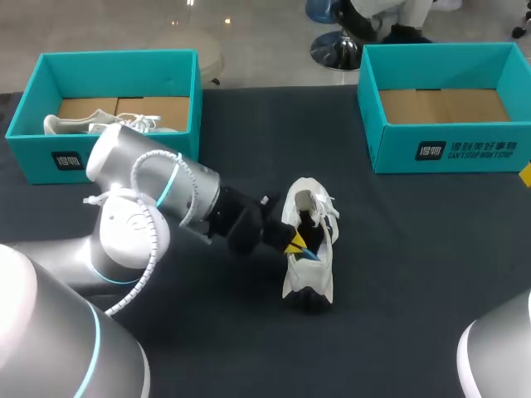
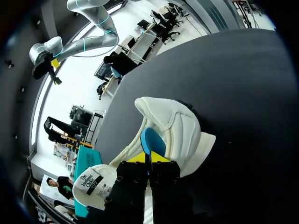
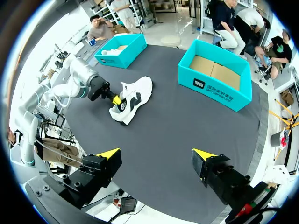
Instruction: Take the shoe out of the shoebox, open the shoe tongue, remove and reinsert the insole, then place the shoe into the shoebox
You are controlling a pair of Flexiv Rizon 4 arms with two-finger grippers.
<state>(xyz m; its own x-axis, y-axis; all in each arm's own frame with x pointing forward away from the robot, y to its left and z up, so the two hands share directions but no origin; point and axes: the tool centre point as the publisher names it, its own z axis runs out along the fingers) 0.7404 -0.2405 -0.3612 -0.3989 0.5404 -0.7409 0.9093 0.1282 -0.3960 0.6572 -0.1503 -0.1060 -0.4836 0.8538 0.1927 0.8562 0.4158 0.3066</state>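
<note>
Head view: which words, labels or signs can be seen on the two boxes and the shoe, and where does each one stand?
Right box, front wall: black label with white characters, then two lines of black print, Chinese characters above and capitals below; brand print, not quoted here.
Left box, front wall: the same kind of label, too small to read.
Shoe: no print shows.
</note>
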